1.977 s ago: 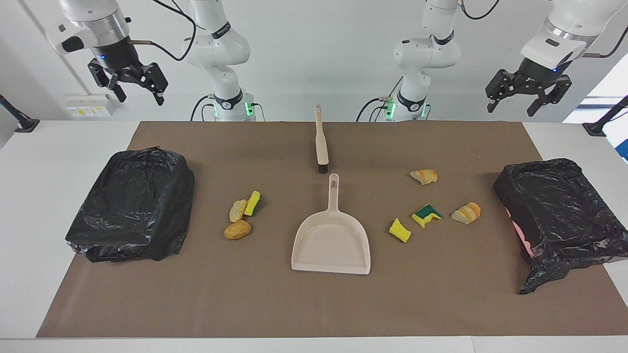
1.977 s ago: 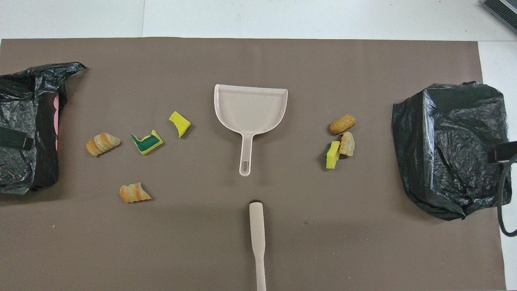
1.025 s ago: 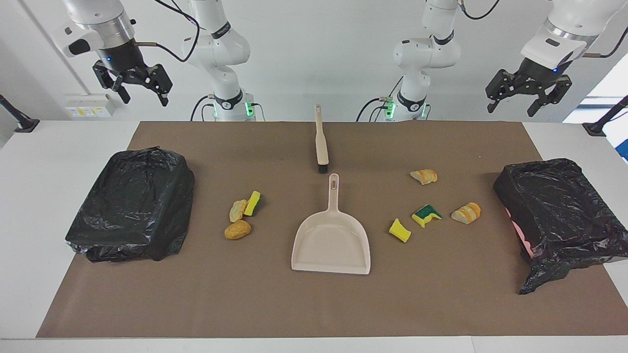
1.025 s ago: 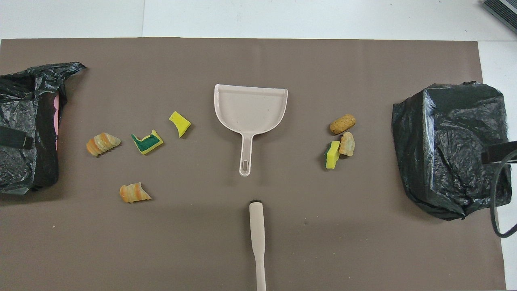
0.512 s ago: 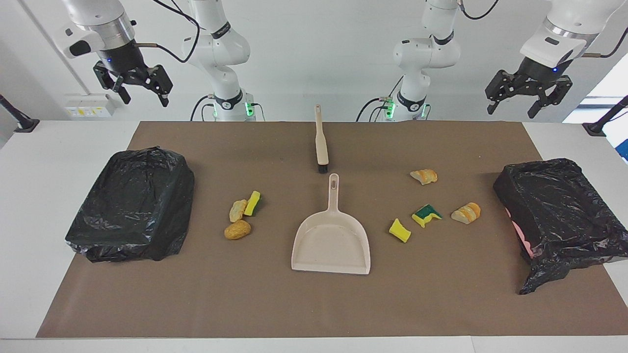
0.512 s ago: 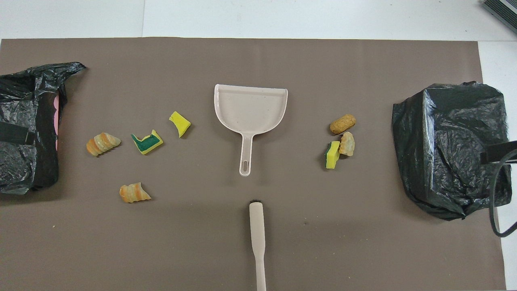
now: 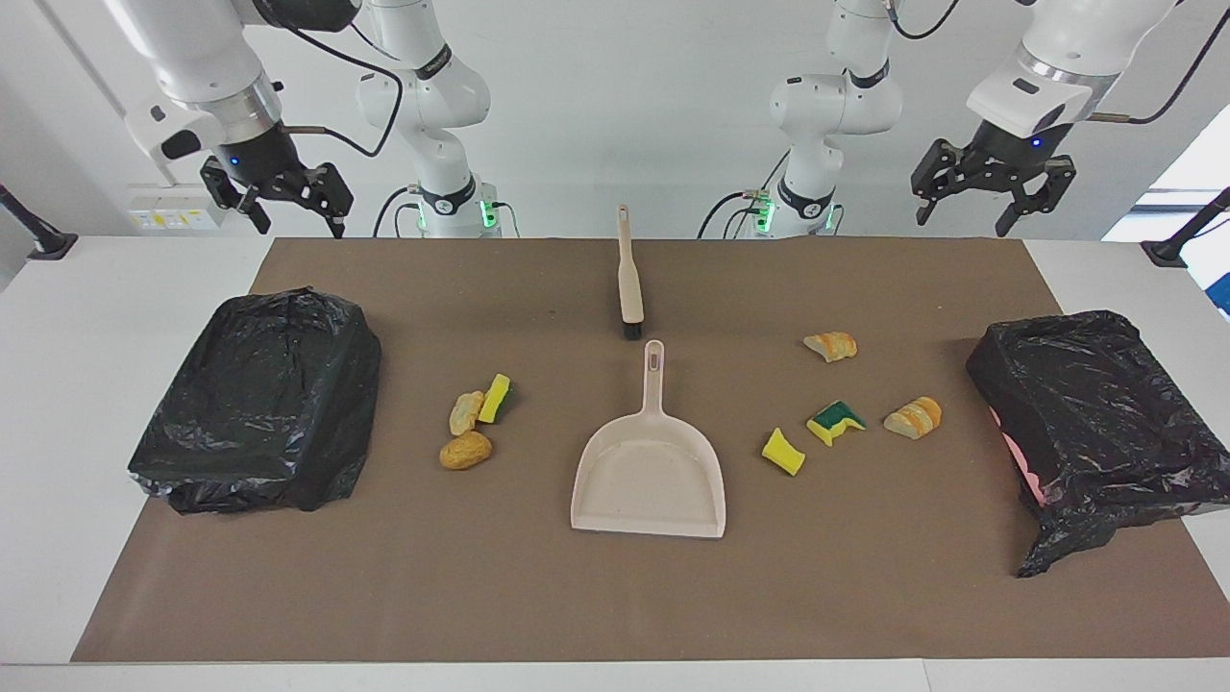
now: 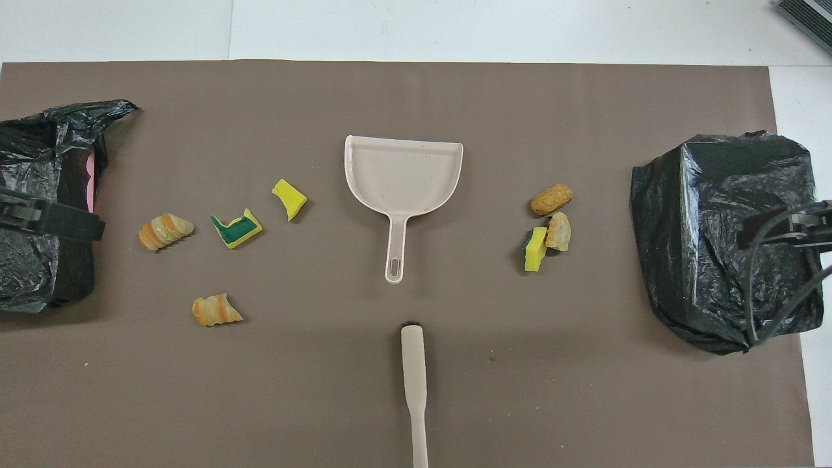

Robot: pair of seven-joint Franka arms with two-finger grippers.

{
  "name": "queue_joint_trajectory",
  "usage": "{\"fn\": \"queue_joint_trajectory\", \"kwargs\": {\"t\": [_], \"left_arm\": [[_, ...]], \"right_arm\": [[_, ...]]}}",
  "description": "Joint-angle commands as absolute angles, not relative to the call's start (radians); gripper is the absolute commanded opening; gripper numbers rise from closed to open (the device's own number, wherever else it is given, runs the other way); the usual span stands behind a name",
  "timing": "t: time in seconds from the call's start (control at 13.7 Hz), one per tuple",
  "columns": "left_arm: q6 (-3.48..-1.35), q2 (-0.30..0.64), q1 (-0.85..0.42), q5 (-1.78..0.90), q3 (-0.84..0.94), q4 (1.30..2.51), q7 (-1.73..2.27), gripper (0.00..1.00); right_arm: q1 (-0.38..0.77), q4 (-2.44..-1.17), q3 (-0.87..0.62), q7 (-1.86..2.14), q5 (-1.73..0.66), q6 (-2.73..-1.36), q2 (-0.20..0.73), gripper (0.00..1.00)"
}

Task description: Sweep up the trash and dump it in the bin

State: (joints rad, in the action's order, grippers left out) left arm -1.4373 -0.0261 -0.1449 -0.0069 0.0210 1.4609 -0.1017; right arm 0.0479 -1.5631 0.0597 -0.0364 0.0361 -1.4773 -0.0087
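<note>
The trash lies in two groups on the brown mat. A tan lump (image 7: 466, 450), a pale bread piece (image 7: 466, 411) and a green-backed yellow sponge (image 7: 495, 397) lie toward the right arm's end. A yellow sponge chunk (image 7: 783, 452), a green sponge piece (image 7: 835, 420) and two bread slices (image 7: 913, 417) (image 7: 830, 345) lie toward the left arm's end. One black-bagged bin (image 7: 259, 404) stands at the right arm's end, another (image 7: 1095, 423) at the left arm's. My right gripper (image 7: 300, 226) and left gripper (image 7: 964, 219) hang open and empty, high over the bins at their own ends.
A beige dustpan (image 7: 649, 481) lies mid-mat, its handle pointing toward the robots. A beige hand brush (image 7: 629, 279) with black bristles lies in line with it, nearer to the robots. In the overhead view, the dustpan (image 8: 403, 175) and brush (image 8: 414, 383) sit between the trash groups.
Both grippers have moved inward toward the middle of the table, and the right one has come a little lower. Nothing on the mat has moved.
</note>
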Motion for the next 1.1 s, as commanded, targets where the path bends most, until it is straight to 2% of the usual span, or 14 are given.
{"fn": "queue_joint_trajectory", "kwargs": {"t": [0.0, 0.22, 0.51, 1.02], "left_arm": [[-1.466, -0.101, -0.222, -0.011, 0.011, 1.577, -0.016, 1.00], [-1.497, -0.153, -0.316, -0.012, 0.011, 1.681, 0.029, 1.00], [-1.590, -0.166, -0.460, -0.037, 0.011, 1.799, 0.273, 1.00], [-1.802, -0.225, -0.623, -0.060, 0.015, 2.069, 0.468, 1.00]], "right_arm": [[0.051, -1.497, 0.031, -0.067, 0.022, -1.508, 0.096, 1.00], [0.106, -1.499, 0.021, -0.141, 0.018, -1.575, 0.153, 1.00], [0.142, -1.551, 0.020, -0.156, -0.031, -1.568, 0.173, 1.00], [0.255, -1.542, 0.020, -0.371, -0.047, -1.657, 0.264, 1.00]]}}
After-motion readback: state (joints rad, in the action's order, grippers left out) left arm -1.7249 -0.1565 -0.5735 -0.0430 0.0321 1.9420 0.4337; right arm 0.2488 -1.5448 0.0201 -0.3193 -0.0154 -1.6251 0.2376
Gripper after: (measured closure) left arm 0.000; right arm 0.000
